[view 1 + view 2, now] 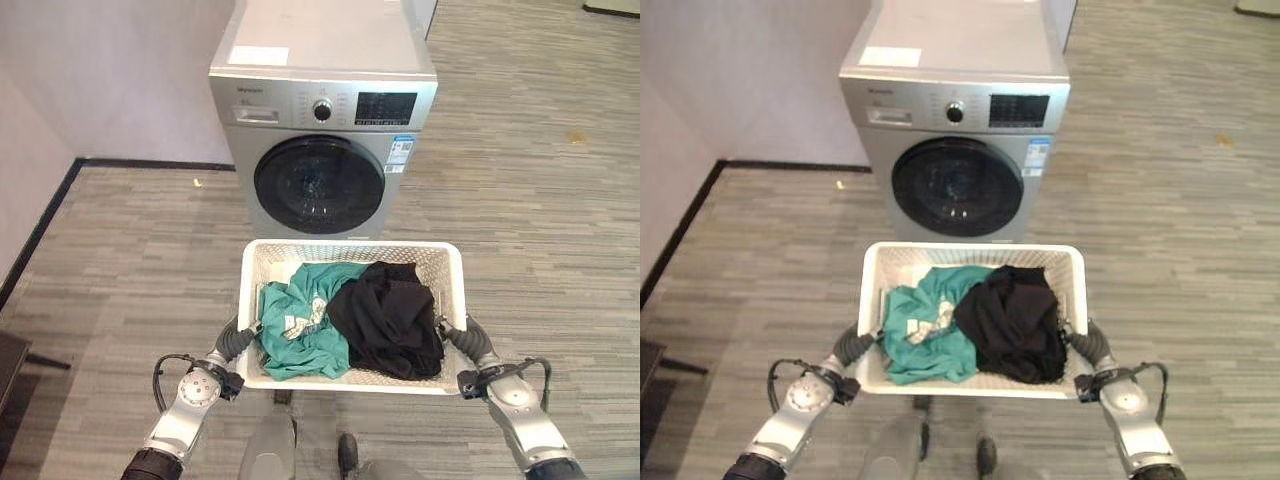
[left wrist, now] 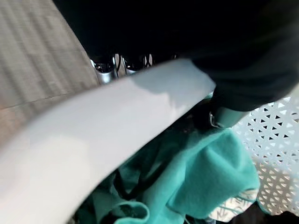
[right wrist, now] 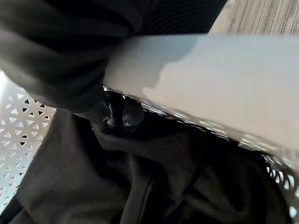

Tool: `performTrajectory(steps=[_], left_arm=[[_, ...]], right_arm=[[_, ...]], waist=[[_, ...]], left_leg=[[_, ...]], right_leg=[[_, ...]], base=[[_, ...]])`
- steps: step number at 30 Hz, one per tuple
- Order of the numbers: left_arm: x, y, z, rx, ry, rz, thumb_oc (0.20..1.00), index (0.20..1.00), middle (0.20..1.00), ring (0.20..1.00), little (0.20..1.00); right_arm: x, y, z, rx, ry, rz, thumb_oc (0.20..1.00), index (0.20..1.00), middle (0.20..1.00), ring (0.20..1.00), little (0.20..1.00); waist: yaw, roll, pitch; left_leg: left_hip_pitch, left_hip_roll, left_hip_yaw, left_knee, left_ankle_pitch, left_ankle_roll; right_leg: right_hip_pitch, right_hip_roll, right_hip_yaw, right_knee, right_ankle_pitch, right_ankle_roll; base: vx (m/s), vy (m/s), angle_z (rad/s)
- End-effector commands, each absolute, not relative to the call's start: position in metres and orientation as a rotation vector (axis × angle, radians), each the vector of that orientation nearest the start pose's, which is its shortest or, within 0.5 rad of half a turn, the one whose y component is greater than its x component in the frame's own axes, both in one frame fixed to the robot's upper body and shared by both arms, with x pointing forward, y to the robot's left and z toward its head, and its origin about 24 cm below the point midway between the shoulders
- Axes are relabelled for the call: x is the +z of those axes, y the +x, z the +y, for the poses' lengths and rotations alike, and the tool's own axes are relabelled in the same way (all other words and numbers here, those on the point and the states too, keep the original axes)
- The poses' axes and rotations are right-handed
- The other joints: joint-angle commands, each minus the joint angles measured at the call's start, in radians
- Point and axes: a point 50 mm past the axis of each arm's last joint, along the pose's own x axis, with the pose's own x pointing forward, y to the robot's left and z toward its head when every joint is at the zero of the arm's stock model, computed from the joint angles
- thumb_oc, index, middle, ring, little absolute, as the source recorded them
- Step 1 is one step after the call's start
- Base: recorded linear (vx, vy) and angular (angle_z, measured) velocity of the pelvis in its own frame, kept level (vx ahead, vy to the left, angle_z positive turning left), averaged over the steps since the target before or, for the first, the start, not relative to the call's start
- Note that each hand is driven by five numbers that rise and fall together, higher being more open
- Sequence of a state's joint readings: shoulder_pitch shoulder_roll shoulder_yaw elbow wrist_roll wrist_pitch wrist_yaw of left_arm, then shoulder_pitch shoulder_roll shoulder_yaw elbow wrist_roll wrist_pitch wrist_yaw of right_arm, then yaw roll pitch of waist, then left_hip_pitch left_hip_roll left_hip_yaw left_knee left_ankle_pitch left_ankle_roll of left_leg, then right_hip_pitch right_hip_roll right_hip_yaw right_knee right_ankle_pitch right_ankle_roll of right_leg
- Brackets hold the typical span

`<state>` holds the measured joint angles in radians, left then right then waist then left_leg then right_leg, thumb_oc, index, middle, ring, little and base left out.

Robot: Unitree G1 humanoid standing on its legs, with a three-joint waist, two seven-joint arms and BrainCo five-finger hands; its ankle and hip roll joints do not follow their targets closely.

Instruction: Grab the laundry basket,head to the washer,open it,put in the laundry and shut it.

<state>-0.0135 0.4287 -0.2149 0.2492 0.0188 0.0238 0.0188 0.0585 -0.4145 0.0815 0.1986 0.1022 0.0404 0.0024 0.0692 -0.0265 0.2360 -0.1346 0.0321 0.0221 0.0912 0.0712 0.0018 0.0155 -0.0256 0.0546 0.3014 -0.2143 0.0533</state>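
Washer (image 1: 322, 120): far centre, on the floor (image 1: 540, 190), door (image 1: 319, 184) facing near, wall (image 1: 110, 70) behind and to its left.
Laundry basket (image 1: 352, 252): near centre, directly before the washer, apart from it.
Two garments in the basket: one (image 1: 300, 335) in the left half, the other (image 1: 388, 315) in the right half, overlapping it at the middle.
Left hand (image 1: 238, 340): at the basket's left rim.
Right hand (image 1: 466, 338): at its right rim.

The laundry basket (image 1: 352, 254) was white with a lattice of small holes, holding a teal garment (image 1: 300, 330) and a black one (image 1: 390, 315). The washer (image 1: 322, 130) was silver-grey with a dark round door; the floor (image 1: 540, 190) was grey-striped.
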Motion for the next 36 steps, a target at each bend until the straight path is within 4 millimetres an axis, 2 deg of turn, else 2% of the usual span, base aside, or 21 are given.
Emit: performTrajectory(steps=[1, 2, 3, 4, 5, 8, 10, 11, 14, 16, 17, 18, 20, 21, 22, 24, 28, 32, 34, 35, 36], left_arm=[[0.046, 0.253, 0.250, 0.019, 0.586, 0.069, 0.200, 0.200, 0.200, 0.200, 0.200], [0.048, 0.252, 0.253, 0.028, 0.591, 0.070, 0.200, 0.200, 0.200, 0.200, 0.200], [0.048, 0.252, 0.253, 0.028, 0.591, 0.071, 0.200, 0.200, 0.200, 0.200, 0.200], [0.050, 0.248, 0.258, 0.044, 0.596, 0.070, 0.200, 0.200, 0.200, 0.200, 0.200], [0.050, 0.248, 0.258, 0.045, 0.596, 0.070, 0.200, 0.200, 0.200, 0.200, 0.200], [0.044, 0.241, 0.263, 0.064, 0.576, 0.093, 0.200, 0.200, 0.200, 0.200, 0.200], [0.044, 0.241, 0.263, 0.068, 0.570, 0.092, 0.200, 0.200, 0.200, 0.200, 0.200], [0.044, 0.242, 0.262, 0.079, 0.576, 0.081, 0.200, 0.200, 0.200, 0.200, 0.200], [0.050, 0.245, 0.261, 0.109, 0.608, 0.040, 0.200, 0.200, 0.200, 0.200, 0.200], [0.073, 0.244, 0.263, 0.185, 0.704, -0.089, 0.200, 0.200, 0.200, 0.200, 0.200], [0.072, 0.243, 0.263, 0.184, 0.706, -0.087, 0.200, 0.200, 0.200, 0.200, 0.200], [0.095, 0.233, 0.268, 0.253, 0.728, -0.194, 0.200, 0.200, 0.200, 0.200, 0.200], [0.103, 0.224, 0.272, 0.273, 0.734, -0.220, 0.200, 0.200, 0.200, 0.200, 0.200], [0.119, 0.211, 0.279, 0.309, 0.756, -0.270, 0.200, 0.200, 0.200, 0.200, 0.200], [0.119, 0.210, 0.279, 0.308, 0.756, -0.267, 0.200, 0.200, 0.200, 0.200, 0.200], [0.136, 0.198, 0.286, 0.346, 0.794, -0.317, 0.200, 0.200, 0.200, 0.200, 0.200], [0.146, 0.191, 0.290, 0.320, 0.765, -0.318, 0.200, 0.200, 0.200, 0.200, 0.200], [0.154, 0.207, 0.294, 0.283, 0.802, -0.316, 0.200, 0.200, 0.200, 0.200, 0.200], [0.160, 0.223, 0.290, 0.241, 0.793, -0.328, 0.200, 0.200, 0.200, 0.200, 0.200], [0.167, 0.241, 0.284, 0.204, 0.783, -0.337, 0.200, 0.200, 0.200, 0.200, 0.200], [0.168, 0.243, 0.284, 0.204, 0.782, -0.342, 0.200, 0.200, 0.200, 0.200, 0.200]], right_arm=[[0.024, 0.238, -0.255, -0.082, -0.375, 0.167, 0.200, 0.200, 0.200, 0.200, 0.200], [0.023, 0.237, -0.254, -0.083, -0.371, 0.174, 0.200, 0.200, 0.200, 0.200, 0.200], [0.023, 0.237, -0.254, -0.083, -0.372, 0.174, 0.200, 0.200, 0.200, 0.200, 0.200], [0.022, 0.234, -0.257, -0.095, -0.375, 0.186, 0.200, 0.200, 0.200, 0.200, 0.200], [0.022, 0.234, -0.257, -0.094, -0.375, 0.186, 0.200, 0.200, 0.200, 0.200, 0.200], [0.020, 0.234, -0.262, -0.111, -0.396, 0.203, 0.200, 0.200, 0.200, 0.200, 0.200], [0.019, 0.236, -0.262, -0.111, -0.400, 0.210, 0.200, 0.200, 0.200, 0.200, 0.200], [0.018, 0.237, -0.262, -0.110, -0.441, 0.220, 0.200, 0.200, 0.200, 0.200, 0.200], [0.027, 0.235, -0.264, -0.121, -0.499, 0.184, 0.200, 0.200, 0.200, 0.200, 0.200], [0.045, 0.226, -0.269, -0.148, -0.560, 0.094, 0.200, 0.200, 0.200, 0.200, 0.200], [0.045, 0.224, -0.270, -0.148, -0.560, 0.097, 0.200, 0.200, 0.200, 0.200, 0.200], [0.062, 0.211, -0.278, -0.178, -0.582, 0.027, 0.200, 0.200, 0.200, 0.200, 0.200], [0.071, 0.203, -0.283, -0.181, -0.603, 0.008, 0.200, 0.200, 0.200, 0.200, 0.200], [0.087, 0.195, -0.291, -0.204, -0.628, -0.042, 0.200, 0.200, 0.200, 0.200, 0.200], [0.087, 0.194, -0.291, -0.202, -0.628, -0.040, 0.200, 0.200, 0.200, 0.200, 0.200], [0.105, 0.186, -0.304, -0.236, -0.672, -0.074, 0.200, 0.200, 0.200, 0.200, 0.200], [0.121, 0.187, -0.318, -0.247, -0.675, -0.082, 0.200, 0.200, 0.200, 0.200, 0.200], [0.139, 0.207, -0.322, -0.201, -0.678, -0.112, 0.200, 0.200, 0.200, 0.200, 0.200], [0.146, 0.220, -0.321, -0.182, -0.650, -0.127, 0.200, 0.200, 0.200, 0.200, 0.200], [0.150, 0.233, -0.320, -0.146, -0.637, -0.120, 0.200, 0.200, 0.200, 0.200, 0.200], [0.151, 0.235, -0.320, -0.150, -0.634, -0.124, 0.200, 0.200, 0.200, 0.200, 0.200]], waist=[[-0.015, 0.004, -0.062], [-0.019, 0.017, -0.057], [-0.021, 0.015, -0.057], [-0.038, 0.020, -0.057], [-0.040, 0.020, -0.056], [-0.058, 0.013, -0.054], [-0.059, 0.017, -0.052], [-0.069, 0.016, -0.050], [-0.079, 0.010, -0.048], [-0.082, -0.006, -0.068], [-0.083, -0.005, -0.070], [-0.088, -0.015, -0.080], [-0.091, -0.010, -0.092], [-0.095, -0.009, -0.106], [-0.096, -0.008, -0.107], [-0.097, -0.009, -0.118], [-0.091, -0.008, -0.142], [-0.078, -0.005, -0.154], [-0.067, -0.012, -0.141], [-0.051, -0.028, -0.120], [-0.053, -0.028, -0.113]], left_leg=[[-0.019, 0.020, 0.006, 0.076, -0.096, 0.045], [0.015, 0.023, 0.018, 0.060, -0.106, 0.053], [0.017, 0.020, 0.017, 0.056, -0.105, 0.053], [0.079, 0.004, 0.029, 0.028, -0.132, 0.059], [0.081, 0.004, 0.028, 0.027, -0.132, 0.059], [0.169, -0.025, 0.041, 0.007, -0.188, 0.052], [0.188, -0.020, 0.036, 0.001, -0.200, 0.045], [0.216, -0.022, 0.019, -0.005, -0.219, 0.035], [0.234, -0.023, 0.017, 0.000, -0.236, 0.029], [0.248, -0.018, 0.011, 0.008, -0.256, 0.013], [0.249, -0.017, 0.009, 0.008, -0.257, 0.012], [0.248, 0.000, 0.001, 0.008, -0.241, -0.003], [0.257, 0.016, -0.002, 0.001, -0.248, -0.011], [0.269, 0.042, -0.005, -0.008, -0.238, -0.025], [0.270, 0.043, -0.006, -0.010, -0.238, -0.026], [0.273, 0.072, -0.016, -0.005, -0.216, -0.048], [0.283, 0.106, -0.029, 0.008, -0.187, -0.074], [0.264, 0.134, -0.049, 0.079, -0.143, -0.097], [0.211, 0.139, -0.066, 0.201, -0.078, -0.100], [0.131, 0.137, -0.092, 0.366, 0.014, -0.095], [0.117, 0.136, -0.099, 0.387, 0.013, -0.095]], right_leg=[[-0.040, -0.108, -0.121, 0.303, 0.246, 0.093], [-0.087, -0.138, -0.167, 0.346, 0.261, 0.092], [-0.089, -0.142, -0.167, 0.353, 0.257, 0.092], [-0.139, -0.170, -0.237, 0.292, 0.243, 0.076], [-0.137, -0.170, -0.239, 0.291, 0.242, 0.076], [-0.203, -0.171, -0.302, 0.023, 0.231, 0.076], [-0.202, -0.172, -0.305, -0.052, 0.250, 0.084], [-0.218, -0.175, -0.257, -0.129, 0.279, 0.096], [-0.202, -0.164, -0.200, -0.167, 0.304, 0.105], [-0.161, -0.157, -0.197, -0.212, 0.300, 0.096], [-0.157, -0.156, -0.199, -0.217, 0.301, 0.096], [-0.141, -0.137, -0.201, -0.222, 0.301, 0.084], [-0.130, -0.123, -0.209, -0.226, 0.286, 0.084], [-0.114, -0.104, -0.218, -0.236, 0.272, 0.074], [-0.112, -0.103, -0.219, -0.237, 0.272, 0.074], [-0.091, -0.072, -0.223, -0.251, 0.251, 0.057], [-0.053, -0.034, -0.230, -0.283, 0.233, 0.038], [-0.015, 0.005, -0.227, -0.305, 0.205, 0.012], [0.009, 0.016, -0.218, -0.304, 0.191, -0.011], [0.038, 0.021, -0.216, -0.305, 0.182, -0.037], [0.036, 0.021, -0.219, -0.305, 0.183, -0.039]], base=[[0.31, 0.372, -0.22], [0.23, 0.274, -0.17], [0.28, 0.191, -0.18], [0.20, 0.105, -0.19], [0.30, 0.138, -0.18], [0.36, -0.007, -0.04], [0.24, -0.087, 0.01], [0.28, -0.106, 0.24], [0.24, -0.104, 0.36], [0.28, -0.174, 0.33], [0.23, -0.231, 0.39], [0.17, -0.187, 0.25], [0.18, -0.174, 0.04], [0.11, -0.121, -0.08], [0.14, -0.168, -0.13], [0.11, -0.169, -0.08], [0.14, -0.169, 0.09], [0.10, -0.144, 0.09], [0.04, -0.152, 0.02], [0.01, -0.161, 0.20], [0.01, -0.157, 0.17]])
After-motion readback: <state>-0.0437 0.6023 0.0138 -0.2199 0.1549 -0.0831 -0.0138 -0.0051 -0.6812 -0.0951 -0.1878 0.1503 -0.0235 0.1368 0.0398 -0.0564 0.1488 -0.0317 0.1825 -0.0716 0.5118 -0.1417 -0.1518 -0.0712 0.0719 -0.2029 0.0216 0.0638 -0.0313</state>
